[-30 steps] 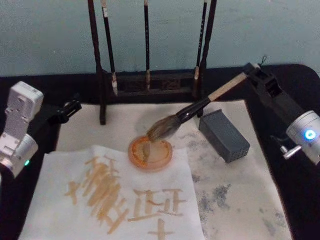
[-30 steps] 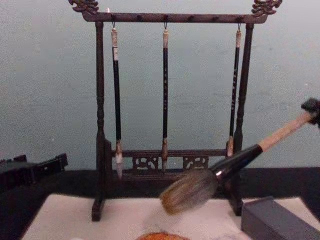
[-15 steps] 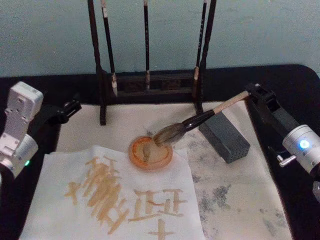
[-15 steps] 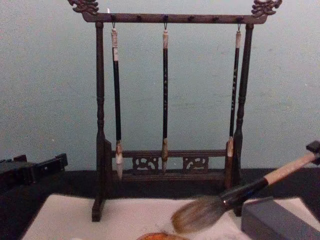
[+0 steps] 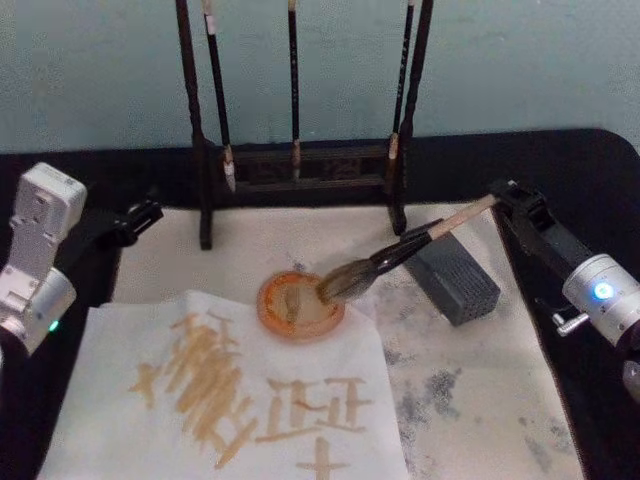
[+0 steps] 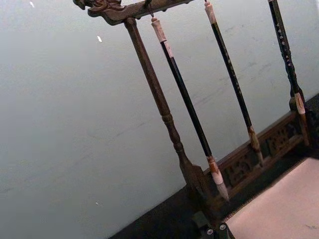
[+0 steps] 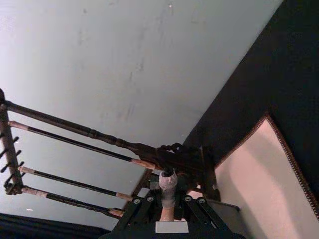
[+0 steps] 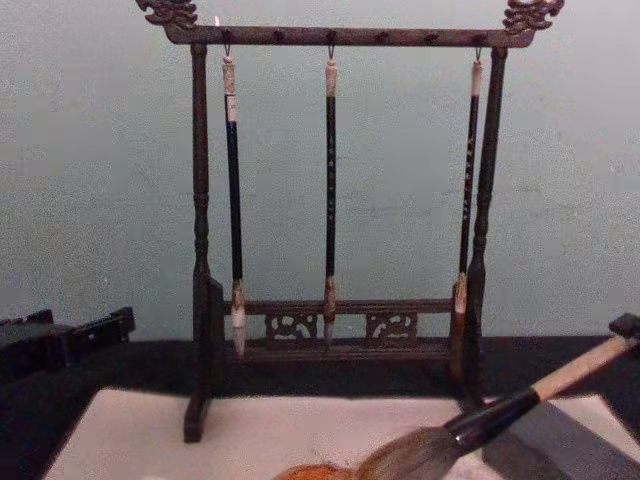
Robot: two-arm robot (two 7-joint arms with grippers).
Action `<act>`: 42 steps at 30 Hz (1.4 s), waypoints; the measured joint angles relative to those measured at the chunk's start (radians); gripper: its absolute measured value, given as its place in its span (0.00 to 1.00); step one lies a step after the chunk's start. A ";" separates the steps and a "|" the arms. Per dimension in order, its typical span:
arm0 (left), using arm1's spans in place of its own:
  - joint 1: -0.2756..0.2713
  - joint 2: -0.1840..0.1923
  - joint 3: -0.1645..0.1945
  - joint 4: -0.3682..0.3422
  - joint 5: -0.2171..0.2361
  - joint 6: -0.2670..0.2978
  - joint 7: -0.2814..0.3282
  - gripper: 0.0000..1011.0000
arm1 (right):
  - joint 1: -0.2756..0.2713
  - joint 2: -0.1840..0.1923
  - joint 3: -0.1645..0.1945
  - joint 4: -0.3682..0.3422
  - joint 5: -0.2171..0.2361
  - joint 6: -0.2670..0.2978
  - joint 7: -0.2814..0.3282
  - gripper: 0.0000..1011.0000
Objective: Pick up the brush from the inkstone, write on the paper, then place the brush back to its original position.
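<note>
The right gripper's (image 5: 497, 197) black fingers (image 7: 137, 211) are clenched on the corded end of the thick beige-handled brush (image 5: 405, 250), at the right of the head view. The brush slants down toward the frame's centre, crossing above the far end of a dark grey rectangular block (image 5: 460, 285); its bushy grey-brown bristles lie over the right edge of the round orange inkstone dish (image 5: 268, 310). The white paper sheet (image 5: 110, 430) with ochre strokes fills the lower left. The left gripper (image 5: 140, 215) is parked at mid-left; it is open and empty.
</note>
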 joint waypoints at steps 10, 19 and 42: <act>0.000 0.000 0.000 0.000 0.000 0.000 0.000 0.99 | 0.019 0.010 -0.032 0.026 0.004 -0.017 0.000 0.17; 0.000 0.000 0.000 0.000 0.000 0.000 0.000 0.99 | 0.041 0.008 -0.052 0.044 0.019 -0.033 0.002 0.17; 0.000 0.000 0.000 0.000 0.000 0.000 0.000 0.99 | 0.080 0.000 -0.098 0.106 0.072 -0.061 -0.006 0.17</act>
